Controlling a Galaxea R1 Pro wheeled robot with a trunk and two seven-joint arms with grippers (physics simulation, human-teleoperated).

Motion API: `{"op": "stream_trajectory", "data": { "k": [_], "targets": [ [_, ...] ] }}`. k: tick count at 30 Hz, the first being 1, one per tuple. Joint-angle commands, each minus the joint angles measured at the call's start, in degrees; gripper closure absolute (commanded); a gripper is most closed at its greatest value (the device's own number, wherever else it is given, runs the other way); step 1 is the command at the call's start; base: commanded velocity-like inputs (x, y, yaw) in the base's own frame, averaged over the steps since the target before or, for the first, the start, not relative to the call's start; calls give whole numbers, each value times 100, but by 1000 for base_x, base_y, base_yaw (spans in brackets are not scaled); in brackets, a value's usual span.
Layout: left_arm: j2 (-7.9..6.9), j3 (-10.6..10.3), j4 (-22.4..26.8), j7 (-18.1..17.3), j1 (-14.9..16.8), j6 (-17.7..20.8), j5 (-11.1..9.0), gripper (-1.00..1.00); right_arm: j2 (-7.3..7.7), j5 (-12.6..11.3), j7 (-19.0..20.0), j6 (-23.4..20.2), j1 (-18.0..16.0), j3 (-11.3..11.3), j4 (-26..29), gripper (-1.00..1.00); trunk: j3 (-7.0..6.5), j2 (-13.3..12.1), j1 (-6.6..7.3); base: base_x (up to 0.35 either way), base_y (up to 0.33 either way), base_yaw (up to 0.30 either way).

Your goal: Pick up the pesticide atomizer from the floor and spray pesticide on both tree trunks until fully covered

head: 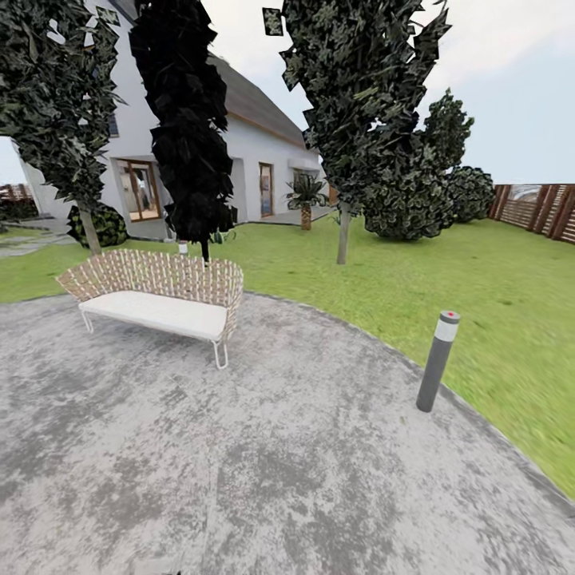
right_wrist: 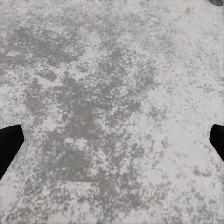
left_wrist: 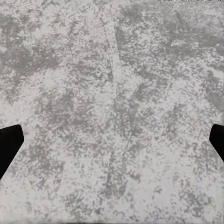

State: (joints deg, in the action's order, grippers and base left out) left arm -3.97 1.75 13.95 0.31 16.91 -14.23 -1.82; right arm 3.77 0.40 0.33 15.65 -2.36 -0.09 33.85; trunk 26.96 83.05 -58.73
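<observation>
Claws, left (left_wrist: 112, 144) and right (right_wrist: 112, 144), hang spread wide over mottled grey paving (head: 239, 479), nothing between fingers.

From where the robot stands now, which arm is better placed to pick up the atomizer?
Cannot tell; neither has an edge. Left gripper and right gripper both hang open over mottled grey paving. Ahead: a woven wicker bench and a grey bollard.

Even, diffuse daylight from a pale overcast sky (head: 511, 96) at 1 o'clock casts almost no shadows on the mottled paving (head: 239, 471), with no glare, soft render blur on the lawn (head: 511, 319) and wide-angle bending toward the edges.
</observation>
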Motion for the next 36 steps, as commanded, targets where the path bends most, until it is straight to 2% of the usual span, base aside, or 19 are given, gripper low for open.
{"op": "stream_trajectory", "data": {
  "k": [1, 10, 36],
  "targets": [
    [2, 9, 9, 1, 5, -19, -20, -100, 1, 4, 3, 17, -2, -5, -1, -100, 8, 3, 0, 4, -8, 278],
    [2, 9, 28, 4, 5, -19, -20, -100, 1, 4, 3, 17, -2, -8, -1, -100, 27, 3, 0, 1, -2, 278],
    [2, 9, 6, 4, 5, -19, -91, -100, 1, 5, 3, 10, -2, 18, -10, -100, 614, 1046, -571, 0, 0, 248]
  ]
}}
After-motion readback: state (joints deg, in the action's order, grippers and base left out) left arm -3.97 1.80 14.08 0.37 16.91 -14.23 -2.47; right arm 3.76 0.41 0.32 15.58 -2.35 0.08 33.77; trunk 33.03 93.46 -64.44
